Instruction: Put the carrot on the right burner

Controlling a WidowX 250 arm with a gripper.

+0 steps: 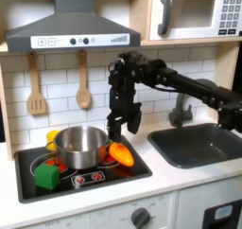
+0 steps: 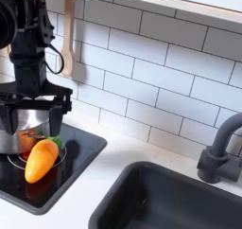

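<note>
Toy kitchen scene with black stovetop (image 1: pixel 137 164) set into a white counter (image 1: pixel 189 181). Carrot (image 1: pixel 120 153) resting on the burner at the first exterior view's right side of the stovetop, just beside the steel pot (image 1: pixel 79 146); in the second exterior view, carrot (image 2: pixel 42 159) lying tilted on the burner ring, green top toward the pot (image 2: pixel 21 129), contact with the pot wall not resolvable. Gripper (image 1: pixel 118 126) hanging directly above the carrot in the first exterior view, fingers pointing down, tips apart from the carrot; in the second exterior view, gripper (image 2: pixel 33 104) seen as a black crossbar over the pot, two separate fingertips clear against the pot. Claw opening: wide open, fingers spread far apart in the second exterior view. Pot interior partly hidden by the gripper in the second exterior view; pot cut off at the second exterior view's left edge. Green cube (image 1: pixel 47 177) on the near left of the stovetop in the first exterior view, with a yellow piece (image 1: pixel 51 148) behind it, shape hard to make out. Sink (image 1: pixel 203 143) at the first exterior view's right, faucet (image 1: pixel 180 110) partly covered by the arm. Wooden spatula (image 1: pixel 36 86) and wooden spoon (image 1: pixel 83 81) hanging on the tiled wall. Range hood (image 1: pixel 71 25) above, microwave (image 1: pixel 198 13) cut off at the top right.
</note>
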